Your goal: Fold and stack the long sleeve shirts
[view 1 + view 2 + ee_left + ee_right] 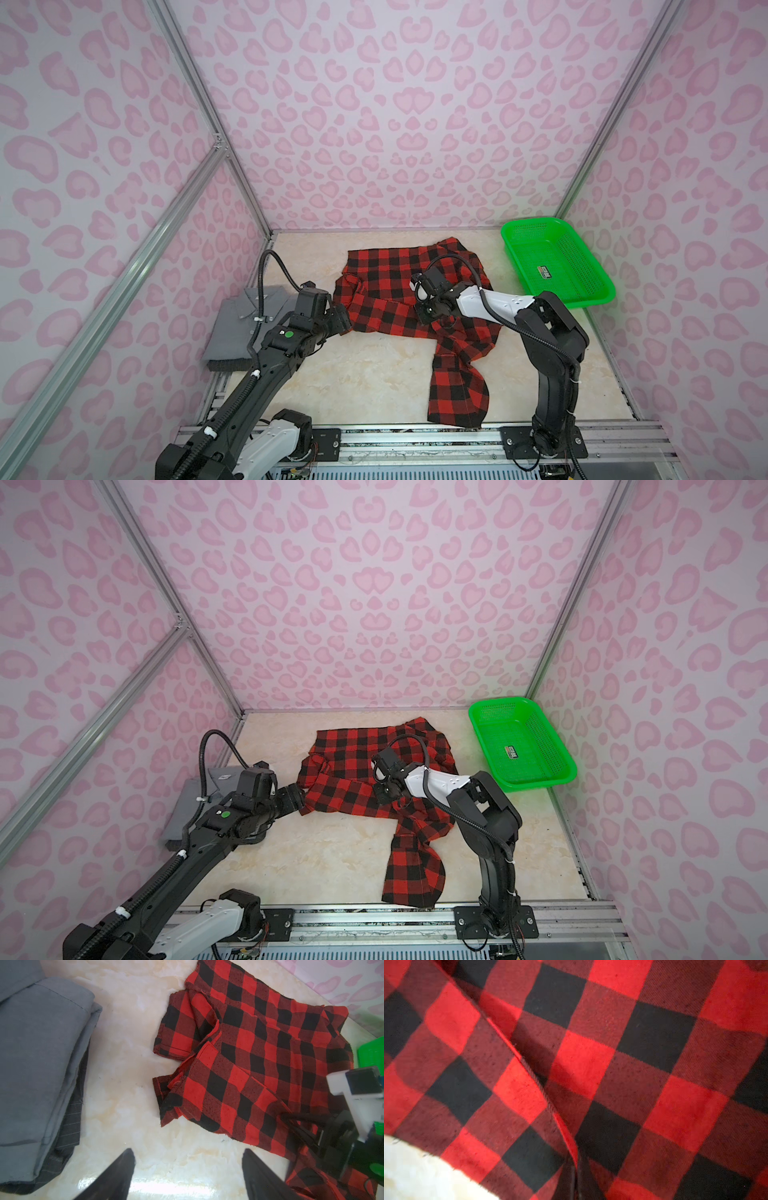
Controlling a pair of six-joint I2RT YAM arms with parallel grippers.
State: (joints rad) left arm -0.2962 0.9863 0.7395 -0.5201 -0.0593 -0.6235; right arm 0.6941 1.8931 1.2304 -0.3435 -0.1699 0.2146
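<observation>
The red-and-black checked shirt (390, 282) (353, 762) lies partly spread and rumpled on the middle of the table, one sleeve trailing toward the front edge. My right gripper (428, 313) (384, 793) (574, 1169) is down on its middle, shut on a raised fold of the checked cloth (581, 1059). The grey shirt (237, 328) (187, 812) (41, 1053) lies folded at the left. My left gripper (343, 318) (297, 798) (187, 1153) stands open over bare table, just beside the checked shirt's (249, 1053) left edge, holding nothing.
A green perforated basket (511, 232) (478, 712) stands at the back right corner. A dark pin-striped cloth (68, 1126) lies under the grey shirt. Pink patterned walls close the table on three sides. Bare marble-look tabletop (374, 374) shows in front.
</observation>
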